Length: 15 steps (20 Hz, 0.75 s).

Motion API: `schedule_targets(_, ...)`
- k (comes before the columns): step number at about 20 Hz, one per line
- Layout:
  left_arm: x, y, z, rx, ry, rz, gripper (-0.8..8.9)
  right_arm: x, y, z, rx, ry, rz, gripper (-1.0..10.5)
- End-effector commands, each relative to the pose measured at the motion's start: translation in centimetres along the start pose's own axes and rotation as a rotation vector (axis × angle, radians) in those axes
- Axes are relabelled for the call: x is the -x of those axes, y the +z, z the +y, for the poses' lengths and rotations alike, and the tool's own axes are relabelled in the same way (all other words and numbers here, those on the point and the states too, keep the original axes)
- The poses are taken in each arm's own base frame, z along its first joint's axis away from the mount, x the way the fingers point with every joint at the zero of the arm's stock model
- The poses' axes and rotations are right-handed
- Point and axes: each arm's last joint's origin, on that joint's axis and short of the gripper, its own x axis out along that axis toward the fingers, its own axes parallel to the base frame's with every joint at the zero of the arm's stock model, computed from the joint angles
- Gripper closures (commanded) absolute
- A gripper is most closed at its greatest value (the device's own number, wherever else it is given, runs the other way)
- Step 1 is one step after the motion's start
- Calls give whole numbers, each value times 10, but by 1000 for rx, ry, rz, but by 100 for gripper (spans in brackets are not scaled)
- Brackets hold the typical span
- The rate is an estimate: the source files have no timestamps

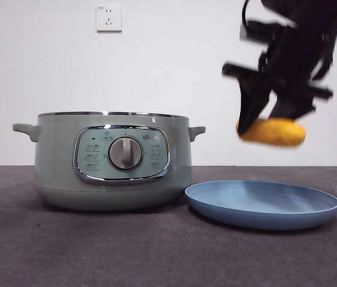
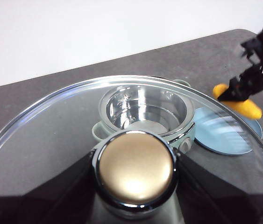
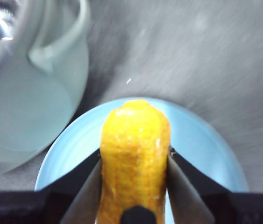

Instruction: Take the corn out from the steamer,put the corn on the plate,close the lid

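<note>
Worktop: a dark grey, matte worktop (image 1: 96, 251) carries the pot and the plate, with a white wall behind.
Steamer: a large round pale sage-green electric steamer (image 1: 54, 161) with two small side handles, a chrome-framed control panel and a silver dial stands on the worktop, uncovered; the left wrist view shows its shiny steel inside.
Plate: a wide, shallow, round light-blue plate (image 1: 264, 206) with a low raised rim lies on the worktop just beside the steamer, nearly touching its base.
Lid: a round glass lid (image 2: 52, 135) with a shiny steel rim and a rounded knob that looks golden in the left wrist view is held off the pot, above it.
Right pincer: the right pincer (image 3: 135, 161) is closed on the corn, one black jaw on each side, held in the air over the plate.
Left pincer: the left pincer (image 2: 136, 172) grips the lid by its knob, a dark jaw on either side.
Corn: a short stubby yellow-orange corn cob (image 1: 274, 131) with rounded ends hangs above the plate, well clear of it.
</note>
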Motion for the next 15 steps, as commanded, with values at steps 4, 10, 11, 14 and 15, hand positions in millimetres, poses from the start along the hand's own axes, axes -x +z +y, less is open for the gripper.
schedule_targets(4, 6, 6, 0, 7, 0, -76, 822, -30, -38, -7, -58, -4, -4, 959)
schedule_targets(10, 6, 5, 0, 13, 0, -69, 822, -62, -55, -10, -79, -8, 20, 959)
schedule_targets(11, 6, 5, 0, 18, 0, -69, 822, -68, -58, -11, -81, -10, 30, 959)
schedule_targets(14, 6, 5, 0, 24, -1, -69, 822, -71, -60, -11, -85, -10, 43, 958)
schedule_targets(15, 6, 5, 0, 26, -1, -70, 822, -71, -60, -11, -84, -10, 41, 938)
